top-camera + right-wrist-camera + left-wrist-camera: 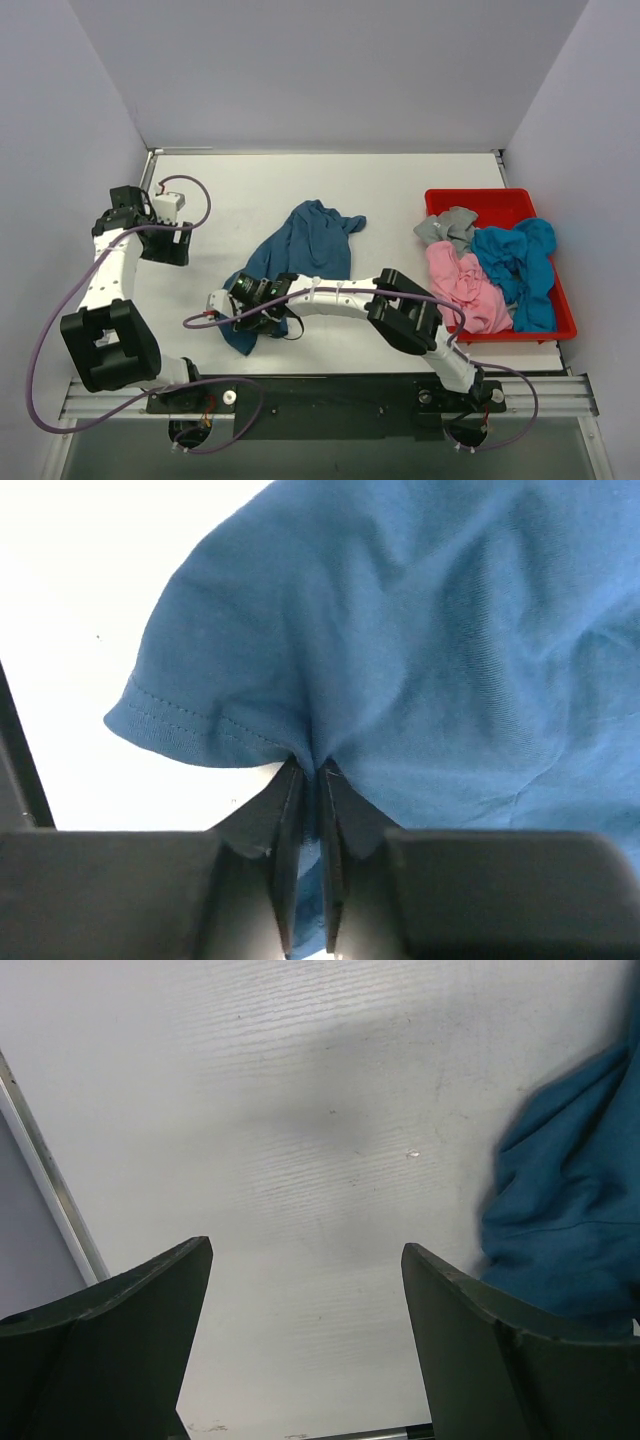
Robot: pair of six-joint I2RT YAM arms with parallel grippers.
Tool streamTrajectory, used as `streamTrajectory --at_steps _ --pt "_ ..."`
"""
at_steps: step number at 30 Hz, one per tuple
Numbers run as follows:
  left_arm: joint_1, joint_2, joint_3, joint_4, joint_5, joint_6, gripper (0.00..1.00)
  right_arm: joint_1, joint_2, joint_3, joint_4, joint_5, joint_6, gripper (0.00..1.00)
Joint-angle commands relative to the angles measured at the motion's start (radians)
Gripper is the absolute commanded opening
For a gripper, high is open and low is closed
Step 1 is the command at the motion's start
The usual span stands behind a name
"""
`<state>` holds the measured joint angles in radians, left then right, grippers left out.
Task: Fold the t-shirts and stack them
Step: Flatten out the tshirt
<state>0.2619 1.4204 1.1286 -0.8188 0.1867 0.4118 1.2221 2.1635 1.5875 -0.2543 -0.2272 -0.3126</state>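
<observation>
While the red tray (480,205) at the right end of the bench (230,190) holds three crumpled shirts, the fourth lies out on the white surface near the middle. Inside the tray, the grey t-shirt (447,228) is bunched at the far left corner. The pink t-shirt (462,285) fills the near left part and reaches the left rim. The turquoise t-shirt (520,265) takes up the right side, touching the pink one (the tray's red floor shows mainly at the far end). The dark teal-blue t-shirt (310,245) lies loose and wrinkled on the bench, well apart from the tray, running from its far end near the centre to its near end further left. At that near end the right fingers (285,850) are pressed together on a fold of its cloth just beside a stitched hem, and the right wrist view shows the fabric pinched between them. The left fingers (115,1345) stand spread wide over bare bench on the left side with nothing between them, and an edge of the teal-blue cloth shows at the right of the left wrist view.
</observation>
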Motion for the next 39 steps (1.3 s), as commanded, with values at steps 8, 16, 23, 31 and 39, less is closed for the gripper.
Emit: streamTrajectory --at_steps 8,16,23,31,39 --pt "-0.006 -0.037 0.236 -0.040 0.046 0.048 0.88 -0.099 -0.071 0.432 -0.178 -0.116 0.284 0.00" --pt "-0.124 -0.025 0.457 -0.031 -0.016 0.081 0.88 -0.442 -0.436 0.355 -0.142 0.040 0.625 0.00" --pt "-0.537 0.038 0.419 0.021 -0.159 0.082 0.89 -0.821 -0.757 -0.174 -0.025 0.014 0.826 0.00" --pt "-0.829 0.213 0.221 0.157 -0.119 0.064 0.91 -0.995 -0.866 -0.468 0.016 -0.044 0.833 0.00" --pt "-0.874 0.321 0.134 0.136 0.035 0.136 0.93 -1.030 -0.886 -0.495 0.000 -0.066 0.774 0.00"
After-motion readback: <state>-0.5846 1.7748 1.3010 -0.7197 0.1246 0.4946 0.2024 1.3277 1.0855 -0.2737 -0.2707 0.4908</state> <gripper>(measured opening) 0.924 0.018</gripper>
